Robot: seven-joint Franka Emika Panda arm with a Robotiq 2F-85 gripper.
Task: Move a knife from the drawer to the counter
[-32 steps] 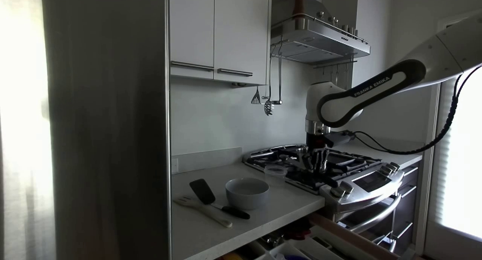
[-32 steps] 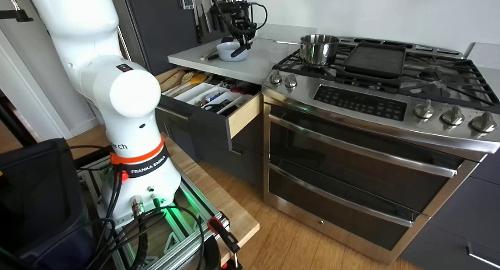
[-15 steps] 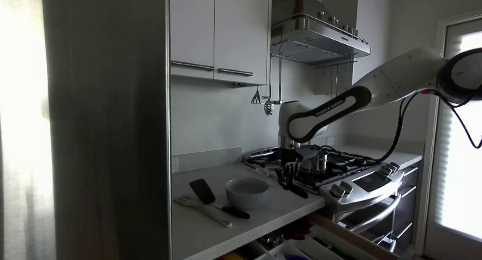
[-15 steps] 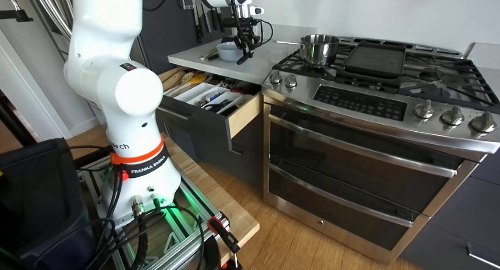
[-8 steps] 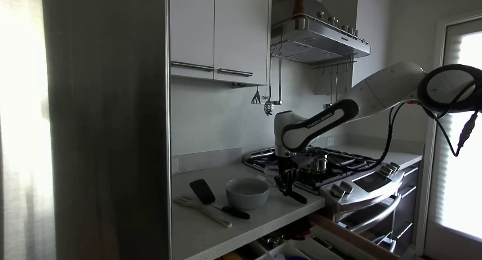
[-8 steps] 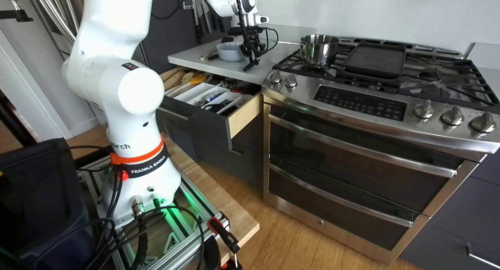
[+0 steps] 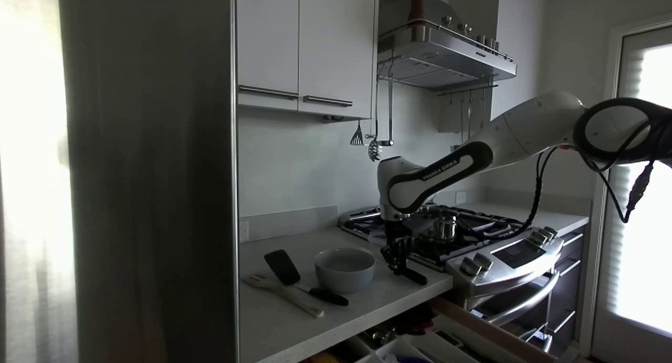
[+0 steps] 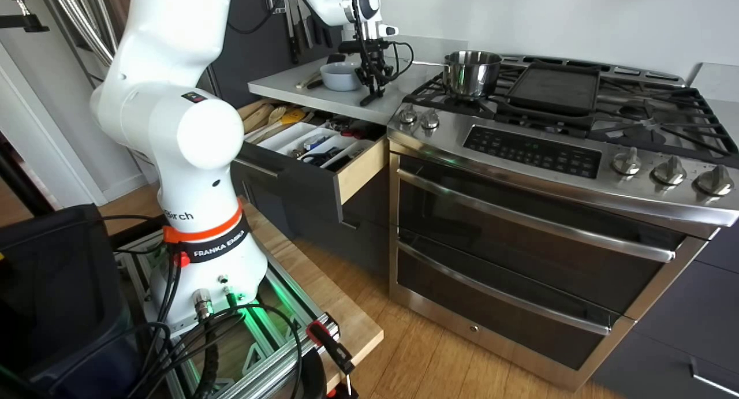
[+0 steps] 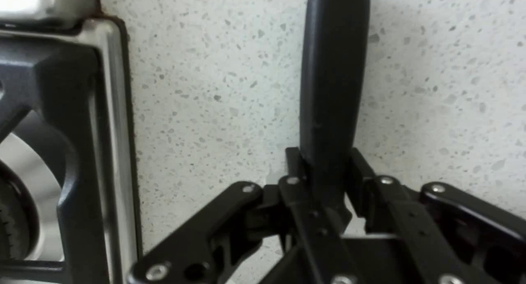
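My gripper (image 9: 324,165) is shut on the black handle of a knife (image 9: 335,70), low over the pale speckled counter (image 9: 226,91). The blade is hidden behind the gripper. In both exterior views the gripper (image 7: 396,263) (image 8: 375,84) hangs between the bowl and the hob. The knife handle (image 7: 415,275) points towards the counter's front edge; I cannot tell whether it touches the surface. The drawer (image 8: 306,182) stands open below the counter, with a dark front and white compartments holding utensils; its side panel (image 7: 485,326) shows in an exterior view.
A white-blue bowl (image 7: 345,276) stands close beside the gripper. A black spatula (image 7: 283,268) and a wooden fork (image 7: 289,297) lie beyond it. The gas hob with a steel pot (image 8: 472,75) borders the counter. Knives (image 8: 291,35) hang on a dark panel.
From above the hob side, my gripper has moved over the counter beside the bowl and come down with the knife. In the last half second it has barely moved. The drawer is unchanged.
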